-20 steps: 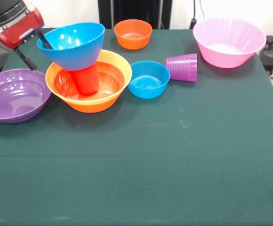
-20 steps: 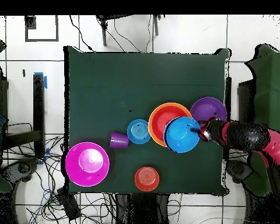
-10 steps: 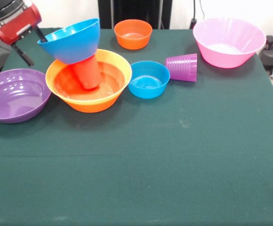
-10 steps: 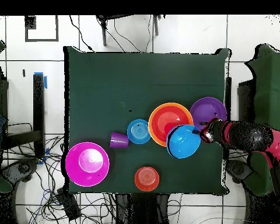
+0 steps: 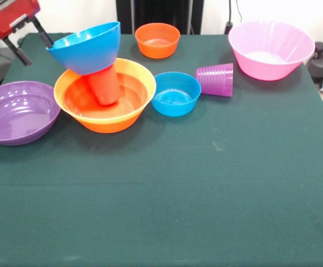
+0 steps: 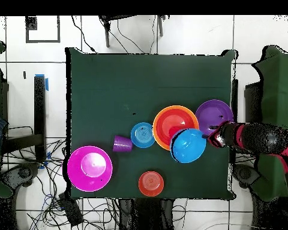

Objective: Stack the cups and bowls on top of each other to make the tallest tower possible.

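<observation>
1. Green cloth is covering the bench (image 5: 206, 194).
2. Large blue bowl (image 5: 86, 47) is tilting atop the red cup (image 5: 103, 86), which is leaning inside the large orange bowl (image 5: 133, 108).
3. Claw (image 5: 32, 38) is hanging just beside the blue bowl's rim, one finger touching it, fingers spread and gripping nothing.
4. Purple cup (image 5: 215, 79) is lying sideways near the small blue bowl (image 5: 176, 93).
</observation>
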Controlling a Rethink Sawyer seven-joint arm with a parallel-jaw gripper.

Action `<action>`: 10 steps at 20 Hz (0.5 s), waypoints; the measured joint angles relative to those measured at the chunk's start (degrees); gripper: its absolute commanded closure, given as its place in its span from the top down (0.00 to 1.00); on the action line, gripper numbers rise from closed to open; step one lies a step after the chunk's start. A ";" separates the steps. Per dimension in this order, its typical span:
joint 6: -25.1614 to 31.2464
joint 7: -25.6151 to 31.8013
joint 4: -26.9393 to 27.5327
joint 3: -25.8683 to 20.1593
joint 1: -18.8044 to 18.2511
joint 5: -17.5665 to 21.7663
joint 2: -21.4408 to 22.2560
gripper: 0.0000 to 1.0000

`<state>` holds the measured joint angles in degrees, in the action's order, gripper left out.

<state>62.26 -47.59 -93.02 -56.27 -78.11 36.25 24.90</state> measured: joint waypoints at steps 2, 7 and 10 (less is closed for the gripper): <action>0.00 0.00 -0.01 -0.02 0.60 -0.81 1.47 1.00; 0.00 0.00 -0.04 -0.06 2.37 -2.81 4.23 1.00; -0.01 0.00 -0.07 -0.07 3.84 -4.39 5.57 1.00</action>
<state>62.24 -47.59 -93.08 -56.35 -74.27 31.87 30.48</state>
